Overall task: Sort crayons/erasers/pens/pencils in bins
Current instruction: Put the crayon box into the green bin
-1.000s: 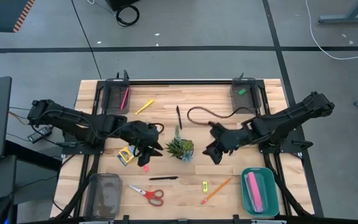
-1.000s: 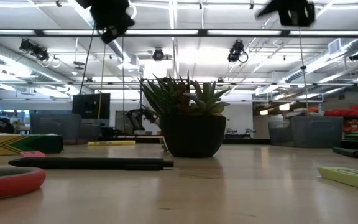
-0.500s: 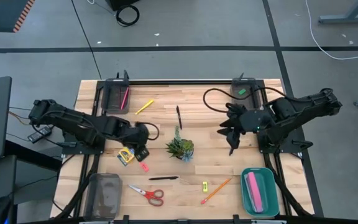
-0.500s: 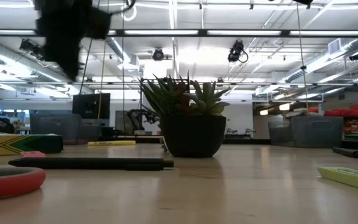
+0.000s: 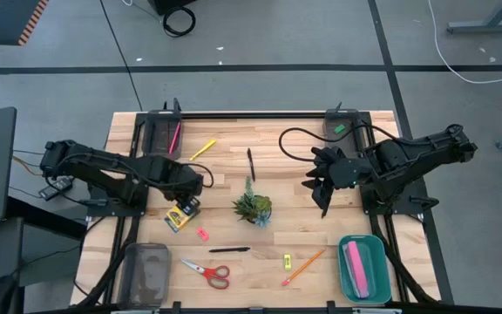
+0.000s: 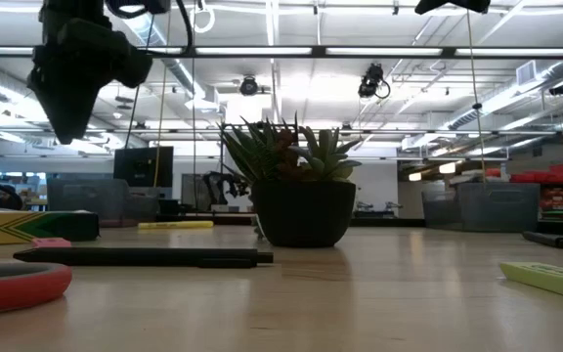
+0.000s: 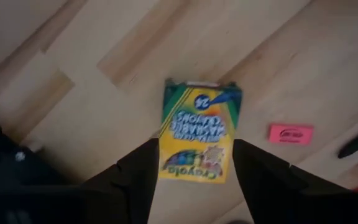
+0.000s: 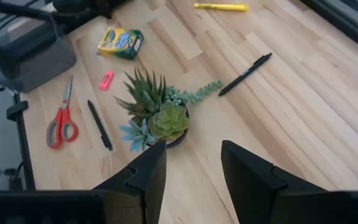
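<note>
The left gripper (image 7: pixel 191 171) hangs with jaws open, straddling the crayon box (image 7: pixel 199 132) on the table's left half. Step in hand: picking up the crayons; the next move calls for descent and closing. The right gripper (image 8: pixel 191 165) waits open, right of the plant (image 5: pixel 252 208). The teal bin (image 5: pixel 362 291) holds a pink item; the far-left dark bin (image 5: pixel 153 138) holds a pink pencil (image 5: pixel 173 137).

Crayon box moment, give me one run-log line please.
left claw: open, above crayon box | right claw: open, empty, raised near plant | crayon box: on table, unbinned

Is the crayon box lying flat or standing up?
Lying flat. The crayon box rests on the wooden table, printed face up, under the left gripper with its fingers open.
</note>
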